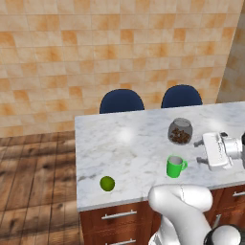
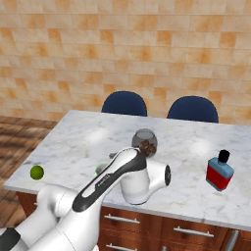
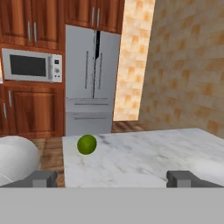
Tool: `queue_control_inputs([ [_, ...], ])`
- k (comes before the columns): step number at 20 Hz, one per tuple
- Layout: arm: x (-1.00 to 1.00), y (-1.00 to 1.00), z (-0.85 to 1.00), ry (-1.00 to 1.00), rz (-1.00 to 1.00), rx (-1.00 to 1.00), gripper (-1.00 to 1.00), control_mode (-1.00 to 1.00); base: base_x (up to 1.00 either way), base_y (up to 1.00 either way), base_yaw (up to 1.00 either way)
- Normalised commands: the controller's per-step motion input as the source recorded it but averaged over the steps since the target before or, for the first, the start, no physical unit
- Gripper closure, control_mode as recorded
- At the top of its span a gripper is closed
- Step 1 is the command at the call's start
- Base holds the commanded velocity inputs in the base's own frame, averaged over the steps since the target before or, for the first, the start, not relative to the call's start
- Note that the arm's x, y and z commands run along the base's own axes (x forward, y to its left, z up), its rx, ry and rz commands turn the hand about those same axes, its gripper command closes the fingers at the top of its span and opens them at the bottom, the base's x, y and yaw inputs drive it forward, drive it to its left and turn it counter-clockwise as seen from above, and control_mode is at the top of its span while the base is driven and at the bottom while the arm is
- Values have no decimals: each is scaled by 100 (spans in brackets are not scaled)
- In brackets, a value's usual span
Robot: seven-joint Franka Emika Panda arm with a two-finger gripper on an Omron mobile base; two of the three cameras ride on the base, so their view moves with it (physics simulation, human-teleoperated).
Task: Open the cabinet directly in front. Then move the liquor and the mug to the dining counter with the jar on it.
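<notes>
Both mug [image 1: 175, 166] and liquor [image 2: 219, 171] stand on the table [image 1: 124, 143] near the jar [image 1: 180, 131]; the tool [image 3: 112, 178] gapes wide, empty, needing only retreat.

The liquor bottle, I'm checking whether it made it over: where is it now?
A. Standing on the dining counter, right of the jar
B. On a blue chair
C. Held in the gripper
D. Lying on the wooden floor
A: the red liquor bottle stands upright on the marble dining counter, apart from and right of the jar.
</notes>
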Motion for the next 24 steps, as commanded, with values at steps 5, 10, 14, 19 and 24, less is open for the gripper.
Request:
queue_control_inputs([
  [5,-31,20,41,0,-1,-1,-100,-100,0,0,0],
  [10,-21,24,56,0,0,-3,-100,-100,0,0,0],
  [14,-22,25,57,0,0,-3,-100,-100,0,0,0],
  [19,-26,25,57,0,0,-3,-100,-100,0,0,0],
  [24,-29,29,51,0,0,-3,-100,-100,0,0,0],
])
